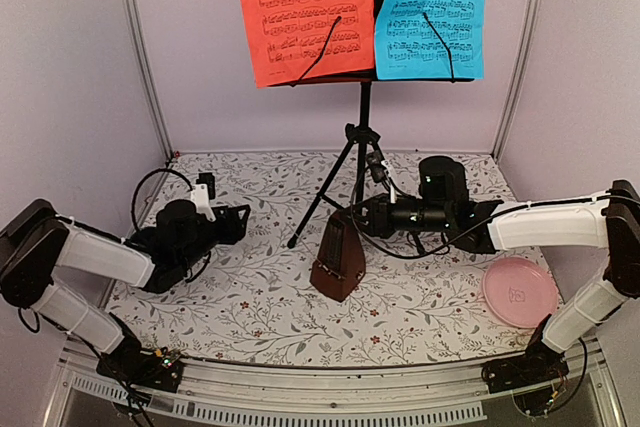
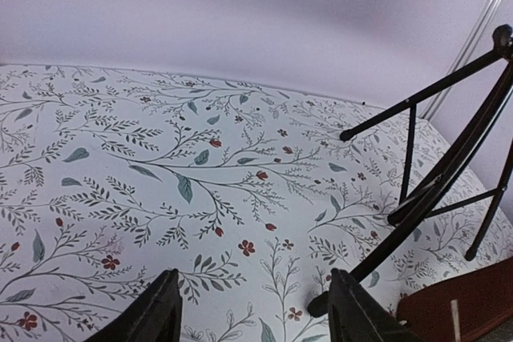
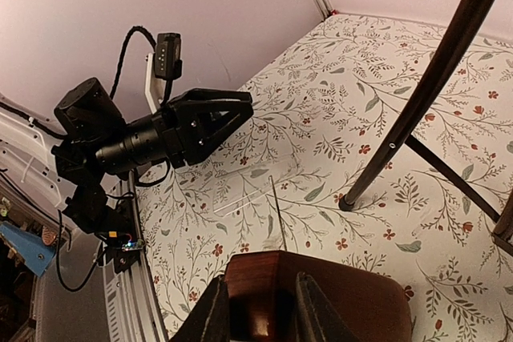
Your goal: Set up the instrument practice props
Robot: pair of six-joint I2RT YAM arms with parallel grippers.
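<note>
From above, the red sheet (image 1: 305,12) and cyan sheet (image 1: 432,12) are seen on the stand (image 1: 363,117), top centre, with the metronome (image 1: 338,265) mid-frame. Left wrist: the left gripper (image 2: 252,310) is held spread. Right wrist: the metronome is straddled by the right gripper (image 3: 260,310), lower centre; a pinch cannot be told.

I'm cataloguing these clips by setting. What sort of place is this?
Likely a robot test cell dressed as a music practice corner: plain walls and metal frame rails box in a floral-cloth table, with a music stand, printed sheets and a metronome between two robot arms.
</note>
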